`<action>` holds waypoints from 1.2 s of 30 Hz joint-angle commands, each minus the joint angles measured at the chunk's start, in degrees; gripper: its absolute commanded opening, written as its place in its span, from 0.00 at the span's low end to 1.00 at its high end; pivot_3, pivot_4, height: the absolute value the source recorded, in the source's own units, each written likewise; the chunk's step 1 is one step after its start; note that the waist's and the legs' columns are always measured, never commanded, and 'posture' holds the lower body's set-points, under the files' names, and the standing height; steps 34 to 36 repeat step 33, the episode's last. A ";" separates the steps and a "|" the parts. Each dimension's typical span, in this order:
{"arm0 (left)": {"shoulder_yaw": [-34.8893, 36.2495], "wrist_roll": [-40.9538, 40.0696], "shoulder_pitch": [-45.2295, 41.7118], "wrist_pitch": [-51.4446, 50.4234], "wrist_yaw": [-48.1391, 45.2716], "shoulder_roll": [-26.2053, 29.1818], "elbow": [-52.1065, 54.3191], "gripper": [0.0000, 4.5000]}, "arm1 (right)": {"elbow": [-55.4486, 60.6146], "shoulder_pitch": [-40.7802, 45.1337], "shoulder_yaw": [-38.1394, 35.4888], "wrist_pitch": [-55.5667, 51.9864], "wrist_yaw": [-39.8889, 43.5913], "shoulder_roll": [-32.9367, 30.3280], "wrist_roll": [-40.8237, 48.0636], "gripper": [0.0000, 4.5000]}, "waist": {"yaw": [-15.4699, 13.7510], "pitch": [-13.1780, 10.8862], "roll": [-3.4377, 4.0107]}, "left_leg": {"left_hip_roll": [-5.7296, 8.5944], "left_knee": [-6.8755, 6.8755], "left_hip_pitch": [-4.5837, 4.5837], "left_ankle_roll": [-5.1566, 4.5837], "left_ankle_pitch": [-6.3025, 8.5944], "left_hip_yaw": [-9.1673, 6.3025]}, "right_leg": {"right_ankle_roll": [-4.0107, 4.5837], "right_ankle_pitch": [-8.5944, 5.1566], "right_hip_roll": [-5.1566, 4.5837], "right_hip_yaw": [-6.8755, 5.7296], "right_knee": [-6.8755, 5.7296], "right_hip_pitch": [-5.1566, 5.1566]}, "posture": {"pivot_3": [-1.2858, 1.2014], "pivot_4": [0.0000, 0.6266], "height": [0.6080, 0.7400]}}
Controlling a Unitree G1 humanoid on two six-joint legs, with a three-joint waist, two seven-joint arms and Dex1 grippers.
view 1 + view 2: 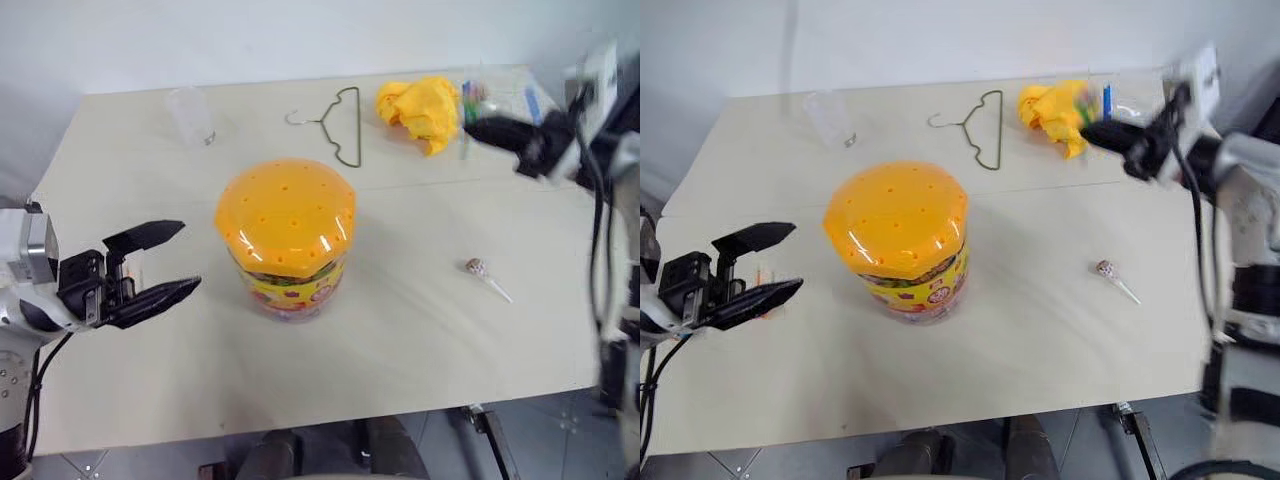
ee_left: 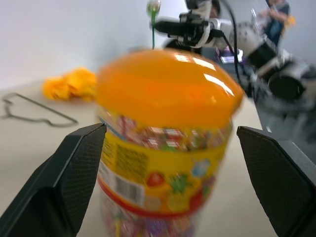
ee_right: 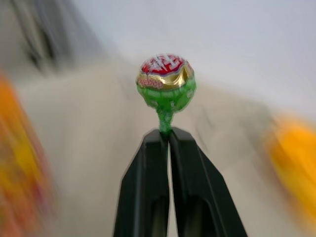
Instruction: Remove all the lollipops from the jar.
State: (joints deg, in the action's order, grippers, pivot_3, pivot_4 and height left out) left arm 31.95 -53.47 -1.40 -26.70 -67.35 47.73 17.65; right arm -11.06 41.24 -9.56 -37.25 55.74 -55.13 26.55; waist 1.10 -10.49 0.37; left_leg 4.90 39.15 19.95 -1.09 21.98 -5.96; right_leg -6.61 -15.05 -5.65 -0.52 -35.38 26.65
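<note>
Black fingers of the left gripper (image 1: 165, 262) stand wide apart, level, just left of the jar (image 1: 287, 240) without touching it. One jar stands mid-table (image 1: 420, 340), orange lid on. Right of it one lollipop (image 1: 476, 267) lies on the table. Farther back the right gripper (image 3: 167, 132), raised over the far right corner, pinches a second, green-wrapped lollipop (image 3: 166, 83) by its stick.

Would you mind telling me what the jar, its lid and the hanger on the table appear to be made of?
The jar looks like clear plastic: its contents show through the wall around a printed yellow label. Its domed orange lid seems glossy plastic, given the bright highlights and small holes. The hanger appears to be thin bent metal wire, though coated plastic cannot be ruled out.
</note>
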 commanded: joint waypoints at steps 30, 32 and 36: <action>4.55 14.32 7.83 9.13 3.13 0.79 -8.10 1.00 | 21.62 -28.64 -12.22 24.39 11.92 6.40 12.69 0.99 | -0.80 0.01 0.06 | -0.26 0.04 -0.73 0.00 0.11 0.92 | -0.08 0.05 0.19 0.56 -0.06 -0.25 | 0.52 0.24 1.00; 4.17 16.64 8.64 10.72 4.33 0.48 -8.70 1.00 | 25.01 -28.59 -9.65 27.00 12.35 8.55 10.99 0.99 | -1.00 0.05 -0.03 | -0.38 0.04 -0.77 0.09 0.16 0.92 | -0.06 0.05 0.30 0.53 -0.05 -0.28 | 0.52 0.24 1.00; 3.93 17.58 7.99 11.64 5.52 0.04 -9.18 1.00 | 26.54 -28.68 -7.93 27.87 11.24 10.57 10.16 0.99 | -1.00 0.05 -0.03 | -0.40 0.05 -0.75 0.10 0.16 0.91 | -0.05 0.06 0.30 0.50 -0.05 -0.27 | 0.52 0.24 1.00</action>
